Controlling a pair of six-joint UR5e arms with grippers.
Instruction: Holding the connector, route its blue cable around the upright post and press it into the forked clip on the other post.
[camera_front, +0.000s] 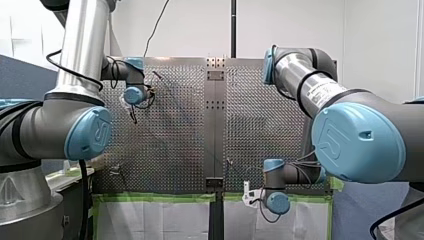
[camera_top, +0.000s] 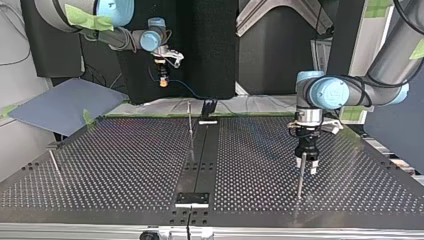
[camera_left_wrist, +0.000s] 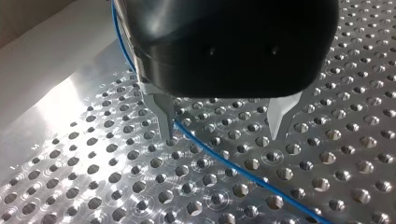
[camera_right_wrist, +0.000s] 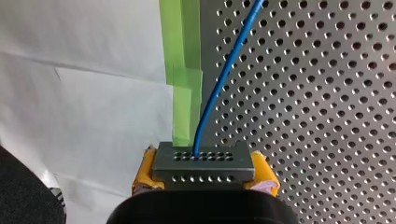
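Holding entry, risks first: connector (camera_right_wrist: 201, 161), a grey block with two rows of small holes, is pinched flat between the yellow pads (camera_right_wrist: 145, 170) of my right gripper (camera_right_wrist: 205, 179), which hangs off the far edge of the table (camera_left_wrist: 116, 186) in the top view, well apart from any post. Cable (camera_right_wrist: 219, 84), thin, blue, smooth and limp, leaves the connector's hole face and runs past the green tape (camera_right_wrist: 184, 70) onto the plate. Further on it lies low on the table, crossing between the spread metal fingers of my left gripper (camera_left_wrist: 223, 125) and passing close by one of them. Likely faults: the cable snags on that finger when pulled; it drags flat and slides past a post's foot instead of wrapping the shaft; tension twists the block in its pads, since only two narrow sides are gripped; a springy run pops out of the fork unless pressed fully home. Posts are slim, bare metal rods: one (camera_top: 299, 182) stands just beside my left gripper (contact cannot be judged), another (camera_top: 190, 122) near the table's middle. Which post carries the forked clip cannot be made out. Table is a shiny, hard perforated plate with countersunk holes offering little friction.
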